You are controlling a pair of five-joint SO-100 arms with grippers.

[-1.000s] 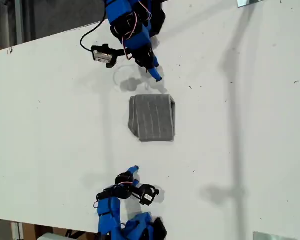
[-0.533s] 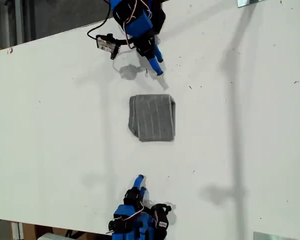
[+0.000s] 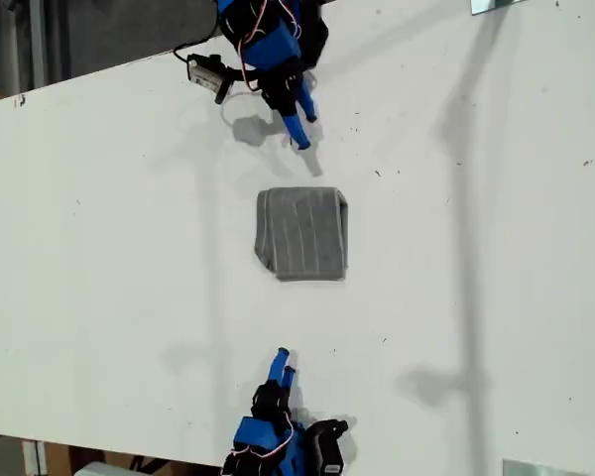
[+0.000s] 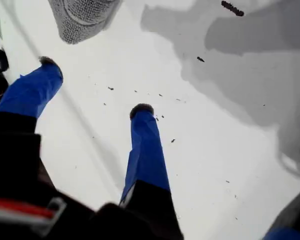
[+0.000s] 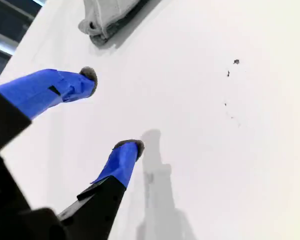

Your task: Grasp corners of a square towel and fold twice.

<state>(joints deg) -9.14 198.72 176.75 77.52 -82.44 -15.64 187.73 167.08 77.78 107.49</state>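
Both arms pulled back since earlier; your first gripper and second gripper hang released, empty. Towel lies folded on worktop, apparently done.

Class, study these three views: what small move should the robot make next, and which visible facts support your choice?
Probably just park both arms at rest. The towel already lies as a compact, layered rectangle on the table, which looks like both folds done. My first claw and my second claw are open, empty and apart from the towel.
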